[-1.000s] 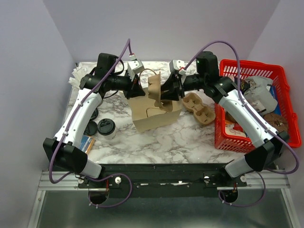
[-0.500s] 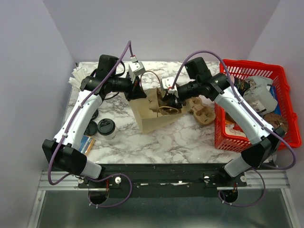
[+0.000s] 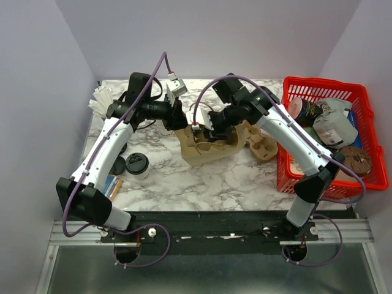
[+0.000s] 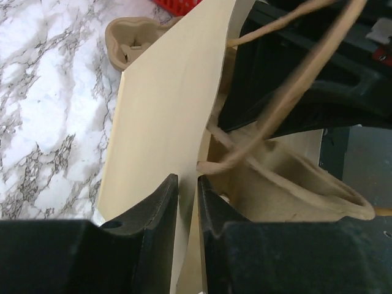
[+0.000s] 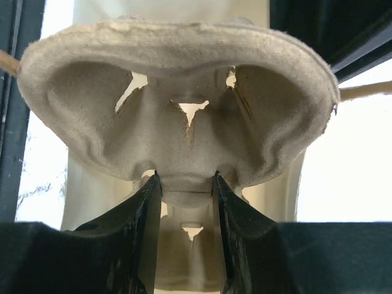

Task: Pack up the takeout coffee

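Mid-table, a brown bag (image 3: 208, 154), leaning rather than upright, mouth open. At its far left edge, the left gripper (image 3: 179, 121); in the left wrist view, fingers (image 4: 160, 202) only narrowly apart, with the bag's wall standing in the gap, and cannot tell whether the pads touch the paper. A twine handle (image 4: 288, 79) looping across that view, over the bag's mouth. From the far right, the right gripper (image 3: 205, 130) reaching to the same mouth, closed on a pulp carrier (image 3: 214, 138); in the right wrist view, fingers (image 5: 147, 208) pressing from both sides on the narrow middle tab of the carrier, its two empty cup wells spread above them. Carrier partway inside the bag's mouth, between the two grippers. Just right of the bag, a second carrier (image 3: 260, 142) lying on the marble table (image 3: 245, 177), touching or nearly touching the bag. Coffee (image 3: 137, 164) standing upright at the near left of the table, black lid on, well apart from the bag and outside it, with no gripper near. Just left of it, a loose lid (image 3: 117, 164). At the table's right edge, a red basket (image 3: 324, 80) full of mixed goods.
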{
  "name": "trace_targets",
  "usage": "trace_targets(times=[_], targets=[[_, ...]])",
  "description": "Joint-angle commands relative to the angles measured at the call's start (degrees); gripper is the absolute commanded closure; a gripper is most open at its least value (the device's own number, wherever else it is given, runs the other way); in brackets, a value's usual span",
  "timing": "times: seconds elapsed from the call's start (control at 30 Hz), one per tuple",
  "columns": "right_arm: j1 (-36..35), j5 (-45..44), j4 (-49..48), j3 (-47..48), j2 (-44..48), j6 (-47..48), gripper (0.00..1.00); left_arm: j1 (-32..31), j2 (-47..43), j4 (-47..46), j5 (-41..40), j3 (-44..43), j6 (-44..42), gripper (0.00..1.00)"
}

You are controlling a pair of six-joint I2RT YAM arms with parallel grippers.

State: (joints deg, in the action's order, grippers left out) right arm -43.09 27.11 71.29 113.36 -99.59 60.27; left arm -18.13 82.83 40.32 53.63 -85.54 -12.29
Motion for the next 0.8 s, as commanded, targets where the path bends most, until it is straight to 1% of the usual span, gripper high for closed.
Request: trace_targets(times=[0.0, 0.07, 0.13, 0.2, 0.3, 0.43, 0.53, 0.77], targets=[[-1.8, -7.9, 6.1, 6.6, -3.7, -4.7, 0.86, -0.3, -1.4, -4.6, 1.9, 1.9, 5.3, 0.71], [-1.8, -8.4, 6.2, 7.7, -3.8, -5.9, 0.87, -0.3, -1.4, -5.5, 1.7, 2.0, 6.2, 0.71], [-1.8, -8.9, 5.4, 6.8, -3.0, -6.2, 0.88, -0.3, -1.2, -5.6, 1.5, 2.0, 6.5, 0.71], [-1.8, -11.0, 3.1, 4.2, -1.2, -7.4, 0.89, -0.3, -0.9, -5.6, 1.3, 1.5, 6.6, 0.72], [-1.8, -14.3, 3.9, 3.3, -1.1, -7.4, 0.89, -0.2, -0.8, -5.9, 1.0, 1.3, 7.4, 0.73], [-1.8, -18.0, 7.1, 3.4, -2.8, -6.5, 0.90, -0.3, -1.3, -6.5, 0.2, 1.7, 7.5, 0.64], [-1.8, -20.3, 7.6, 2.1, -3.2, -5.9, 0.90, -0.3, -1.4, -6.6, 0.0, 1.9, 7.5, 0.59], [-1.8, -22.3, 9.1, 2.5, -4.6, -5.3, 0.90, -0.3, -1.1, -5.9, -1.5, 1.5, 6.2, 0.56]])
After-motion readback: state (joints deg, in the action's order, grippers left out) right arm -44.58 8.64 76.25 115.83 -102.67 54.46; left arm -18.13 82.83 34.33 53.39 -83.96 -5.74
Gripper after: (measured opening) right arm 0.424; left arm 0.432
